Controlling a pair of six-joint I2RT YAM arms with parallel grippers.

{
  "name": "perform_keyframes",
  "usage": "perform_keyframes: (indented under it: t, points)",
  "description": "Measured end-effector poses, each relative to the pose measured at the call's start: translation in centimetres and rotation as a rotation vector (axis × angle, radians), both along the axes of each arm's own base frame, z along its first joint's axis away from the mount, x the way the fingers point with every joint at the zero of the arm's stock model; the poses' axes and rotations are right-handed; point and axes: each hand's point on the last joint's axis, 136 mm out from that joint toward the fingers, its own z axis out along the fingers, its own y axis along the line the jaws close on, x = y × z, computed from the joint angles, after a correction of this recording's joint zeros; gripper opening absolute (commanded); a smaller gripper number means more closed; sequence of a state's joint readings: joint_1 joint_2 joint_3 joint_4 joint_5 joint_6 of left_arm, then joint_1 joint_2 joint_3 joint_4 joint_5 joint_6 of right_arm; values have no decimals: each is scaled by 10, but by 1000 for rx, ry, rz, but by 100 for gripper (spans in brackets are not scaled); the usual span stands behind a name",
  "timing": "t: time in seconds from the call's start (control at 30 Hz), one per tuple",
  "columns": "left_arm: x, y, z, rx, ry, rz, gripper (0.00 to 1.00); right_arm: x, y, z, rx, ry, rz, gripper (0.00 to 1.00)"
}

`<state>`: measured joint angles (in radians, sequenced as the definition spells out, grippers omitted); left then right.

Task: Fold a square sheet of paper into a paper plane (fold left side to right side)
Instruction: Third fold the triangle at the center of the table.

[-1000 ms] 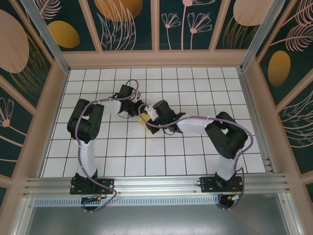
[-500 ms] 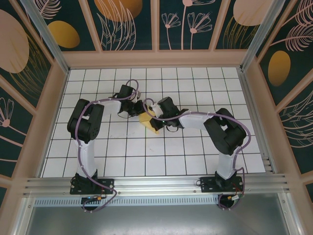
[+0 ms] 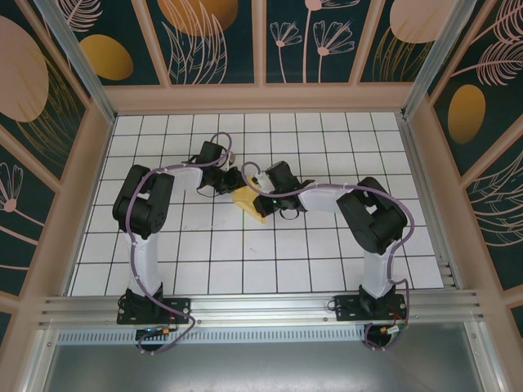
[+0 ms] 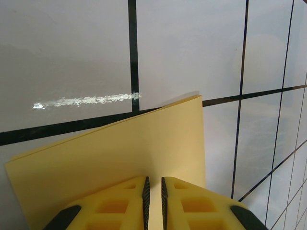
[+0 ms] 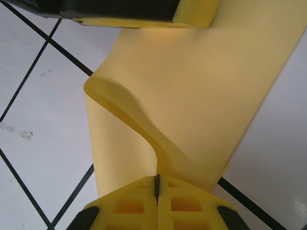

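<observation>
- The sheet (image 3: 250,202) sat mid-frame in the top view, over the white-tiled tabletop (image 3: 327,253), between my two wrists.
- My left gripper (image 4: 153,194) was nearly closed. Only a thin slit showed between its yellow fingers (image 4: 129,191), and the sheet lay flat under the fingertips, so I read it as pressed down there.
- My right gripper (image 5: 157,184) was clamped tight on an edge, at the bottom of its wrist view. From there the paper rose in a loose S-curl toward the left gripper at the top of that frame.
- The curl told me the paper was very light, thin and limp, with no stiffness to push against.
- I judged it would take a permanent crease wherever it got pressed, wanted or not.
- The paper looked smooth and the tiles glossy, so I expected it to slide rather than stay put.
- It was fragile too: the two arms pulling apart could tear it.
- I reckoned the best hold was a shallow pinch at an edge or corner. One gripper would anchor its side while the other carried the opposite side over, with the fingers kept off the intended fold line.
</observation>
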<state>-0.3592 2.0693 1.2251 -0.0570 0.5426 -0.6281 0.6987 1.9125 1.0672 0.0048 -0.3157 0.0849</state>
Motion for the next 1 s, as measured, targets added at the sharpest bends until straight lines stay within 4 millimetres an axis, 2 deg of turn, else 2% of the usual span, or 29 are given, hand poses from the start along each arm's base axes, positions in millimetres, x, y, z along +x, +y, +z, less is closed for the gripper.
perform_keyframes:
  t: [0.37,1.0]
  points:
    - [0,0,0,0,0,0,19,5,-7,-1,2,19,-37,0]
    - [0,0,0,0,0,-1,18,12,-5,-2,7,34,-62,0]
